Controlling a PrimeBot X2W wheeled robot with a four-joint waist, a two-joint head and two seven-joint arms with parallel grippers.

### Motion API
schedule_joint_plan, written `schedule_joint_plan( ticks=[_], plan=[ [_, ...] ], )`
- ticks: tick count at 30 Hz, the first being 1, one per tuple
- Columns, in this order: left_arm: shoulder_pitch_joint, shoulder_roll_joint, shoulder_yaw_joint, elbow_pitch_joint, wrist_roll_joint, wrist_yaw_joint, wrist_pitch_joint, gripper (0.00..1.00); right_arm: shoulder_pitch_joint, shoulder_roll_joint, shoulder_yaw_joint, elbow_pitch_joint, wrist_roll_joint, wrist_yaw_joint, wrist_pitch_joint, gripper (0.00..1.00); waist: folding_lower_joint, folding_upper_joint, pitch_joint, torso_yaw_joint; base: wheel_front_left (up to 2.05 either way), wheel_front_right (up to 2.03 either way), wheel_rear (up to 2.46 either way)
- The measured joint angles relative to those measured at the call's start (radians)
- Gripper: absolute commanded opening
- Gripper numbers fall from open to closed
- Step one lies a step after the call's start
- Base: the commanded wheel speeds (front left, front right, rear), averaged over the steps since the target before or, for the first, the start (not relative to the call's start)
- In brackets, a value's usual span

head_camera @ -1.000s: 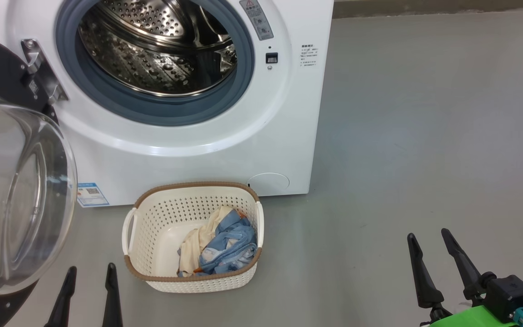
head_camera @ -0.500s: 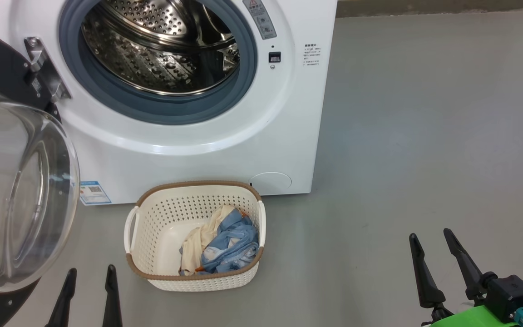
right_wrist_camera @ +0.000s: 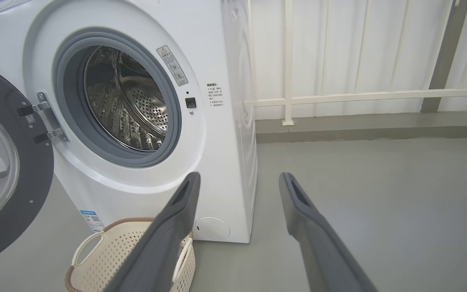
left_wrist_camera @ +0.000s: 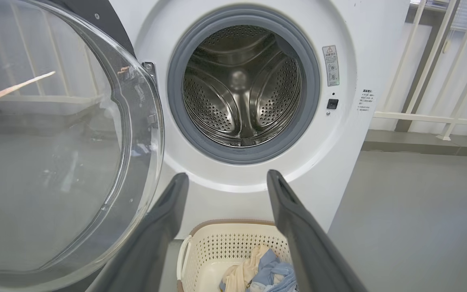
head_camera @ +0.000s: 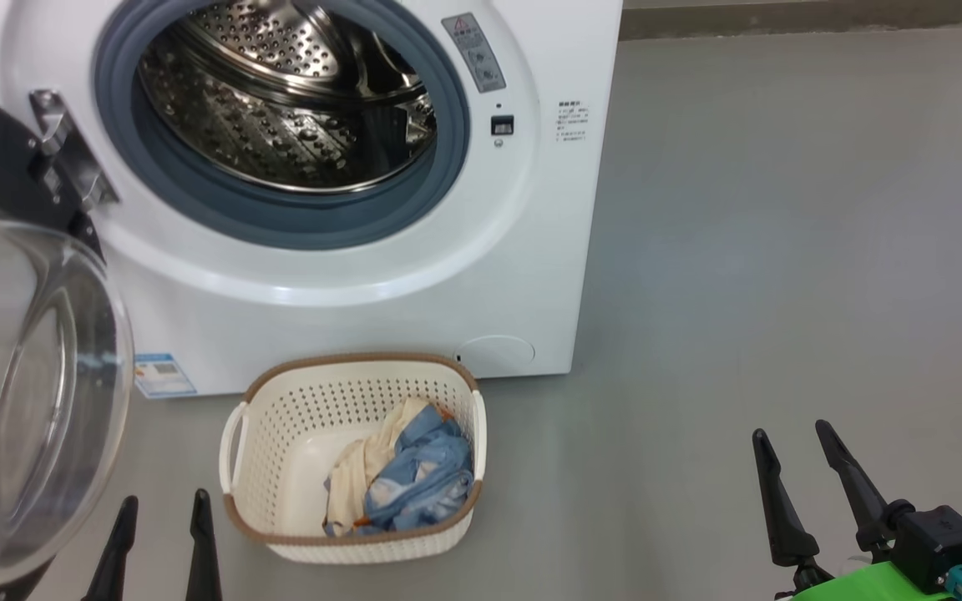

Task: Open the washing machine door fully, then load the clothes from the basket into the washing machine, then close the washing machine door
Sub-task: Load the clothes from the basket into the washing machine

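View shifts, nothing else moves. Door open left of washer, clothes in basket before it. Left tool and right tool spread wide, empty. Loading's next.

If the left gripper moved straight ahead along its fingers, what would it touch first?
Probably the washing machine: the open left gripper points at the lower edge of its grey ring, just above the white front. The basket lies below that line, the open door beside it. Depth is unclear.
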Motion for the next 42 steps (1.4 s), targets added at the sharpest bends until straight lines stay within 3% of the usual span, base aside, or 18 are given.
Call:
schedule_joint_plan(
  ticks=[14,42],
  plan=[
    [-0.002,0.0,0.008,-0.003,-0.006,-0.001,0.0,1.0,0.0,0.0,0.0,0.002,0.0,0.0,0.0,1.0,0.0,0.0,0.008,0.007,1.41,-1.41,0.0],
    [-0.002,0.0,-0.01,0.011,-0.03,-0.009,0.0,1.0,-0.002,0.0,-0.002,0.018,0.0,0.0,0.0,1.0,0.0,0.0,0.016,0.006,0.03,-0.03,0.0]
  ],
)
